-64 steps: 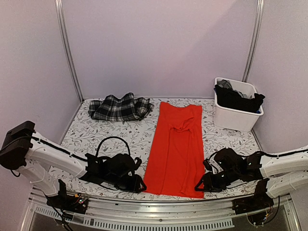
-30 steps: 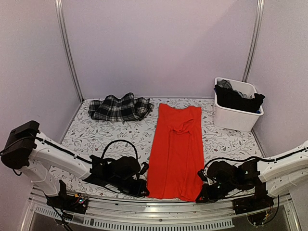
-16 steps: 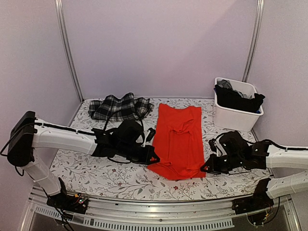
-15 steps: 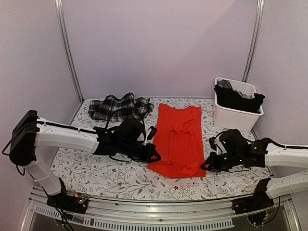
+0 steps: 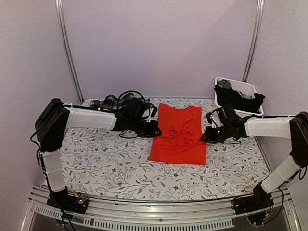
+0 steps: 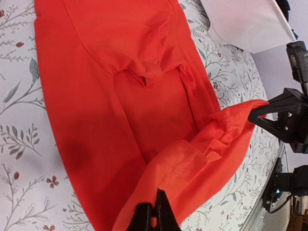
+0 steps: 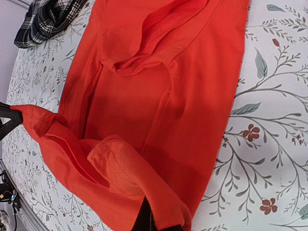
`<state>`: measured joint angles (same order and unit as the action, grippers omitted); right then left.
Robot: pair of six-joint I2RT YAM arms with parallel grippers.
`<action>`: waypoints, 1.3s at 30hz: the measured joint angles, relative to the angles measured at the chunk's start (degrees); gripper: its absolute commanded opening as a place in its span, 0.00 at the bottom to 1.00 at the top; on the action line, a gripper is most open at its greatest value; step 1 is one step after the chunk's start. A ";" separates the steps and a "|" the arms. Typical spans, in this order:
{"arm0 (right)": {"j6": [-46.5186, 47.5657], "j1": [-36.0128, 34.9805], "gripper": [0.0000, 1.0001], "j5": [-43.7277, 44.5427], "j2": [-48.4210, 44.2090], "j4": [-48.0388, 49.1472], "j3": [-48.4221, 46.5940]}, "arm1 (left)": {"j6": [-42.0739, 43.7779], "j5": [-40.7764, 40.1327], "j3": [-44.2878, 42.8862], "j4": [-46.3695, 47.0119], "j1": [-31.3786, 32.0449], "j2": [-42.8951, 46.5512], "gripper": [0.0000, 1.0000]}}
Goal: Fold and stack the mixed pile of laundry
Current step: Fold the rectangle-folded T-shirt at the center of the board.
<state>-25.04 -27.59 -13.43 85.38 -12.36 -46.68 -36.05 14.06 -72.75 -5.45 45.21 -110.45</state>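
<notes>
Mid-fold on the floral tabletop (image 5: 106, 159), the left end effector (image 5: 155, 131) and right end effector (image 5: 204, 138) each pinch a hem corner of the orange-red garment (image 5: 179, 144), held over its middle; the next move likely calls for laying that hem evenly toward the far edge, then letting go.

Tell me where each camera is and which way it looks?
Top external: above and behind the arms, looking down at the tablecloth; both arms show, the left gripper and right gripper each pinching the orange-red garment.
Left wrist: on the left arm, looking across the garment toward the white bin; its own shut fingertips show at the bottom.
Right wrist: on the right arm, looking across the garment toward the plaid garment; its fingertips show at the bottom.
Shared: each wrist view shows the other gripper holding the raised hem.
</notes>
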 measured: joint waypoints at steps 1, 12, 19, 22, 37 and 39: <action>0.85 1.09 0.00 -0.35 1.11 0.42 -0.59 | 0.59 0.09 -1.46 0.00 -0.74 -1.14 0.00; 7.56 6.12 0.00 -4.79 15.69 5.14 -11.17 | 3.74 2.29 -11.82 0.35 -6.36 -13.64 0.00; 9.57 6.21 0.00 -5.79 21.99 6.51 -14.23 | 3.74 3.76 -12.35 0.96 -7.96 -15.30 0.00; 9.92 6.32 0.00 -5.79 22.01 6.43 -14.51 | 3.93 4.37 -12.37 1.97 -8.37 -15.28 0.00; 10.80 7.89 0.34 -5.70 25.22 6.75 -19.32 | 4.31 5.55 -17.25 3.45 -10.95 -20.85 0.29; 10.95 7.91 0.45 -5.29 25.97 6.29 -19.76 | 4.76 5.84 -17.27 2.99 -11.39 -21.16 0.38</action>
<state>-14.09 -19.68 -18.72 111.35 -6.07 -66.43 -31.29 19.90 -90.02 -2.46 33.82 -131.61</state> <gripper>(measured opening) 0.300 0.246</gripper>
